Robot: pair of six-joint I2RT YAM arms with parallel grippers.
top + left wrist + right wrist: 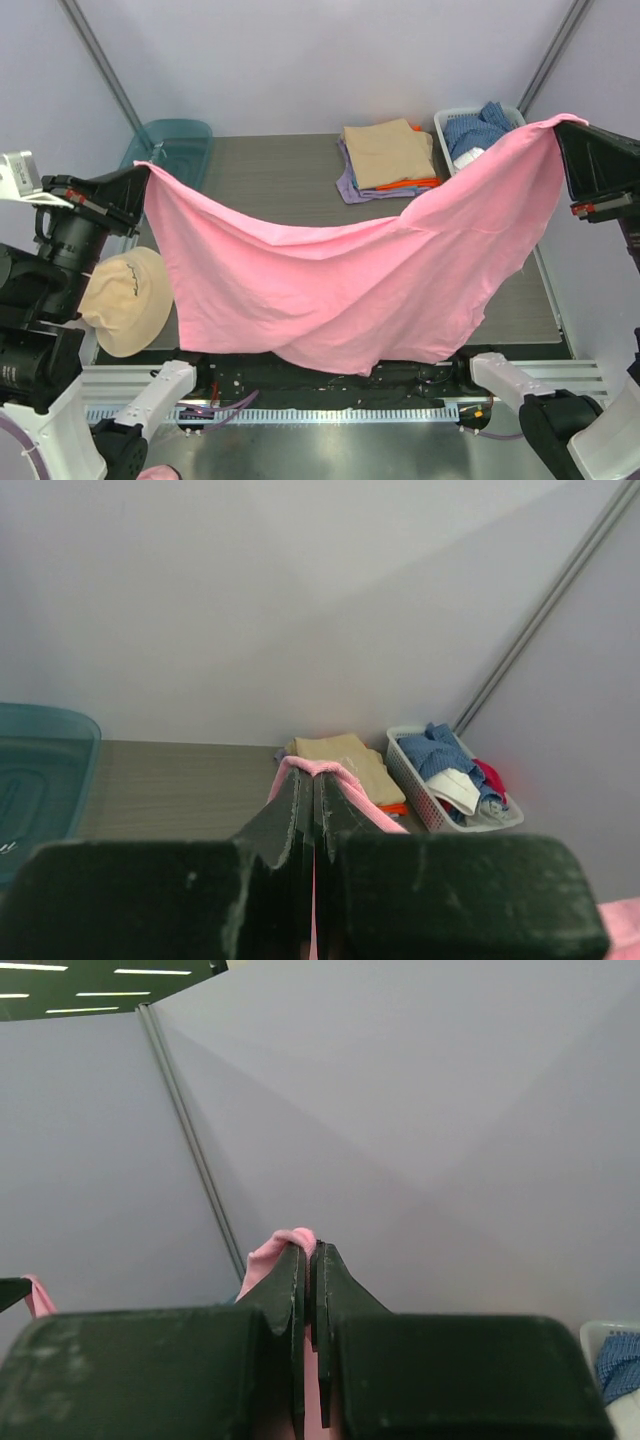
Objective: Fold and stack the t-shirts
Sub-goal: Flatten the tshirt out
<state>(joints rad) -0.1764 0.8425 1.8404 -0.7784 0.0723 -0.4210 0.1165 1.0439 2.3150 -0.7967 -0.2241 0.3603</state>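
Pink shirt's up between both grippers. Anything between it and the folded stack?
Nothing visible. Bare table lies between the pink t-shirt, pinched by the left gripper and right gripper, and the folded stack at the back. The tan hat sits off left, the white basket right of the stack. Table under the cloth is hidden.

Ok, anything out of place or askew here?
Mildly. A stray tan bucket hat lies at the table's left edge. The folded stack is uneven: the lilac t-shirt and orange t-shirt poke out beneath the tan t-shirt.
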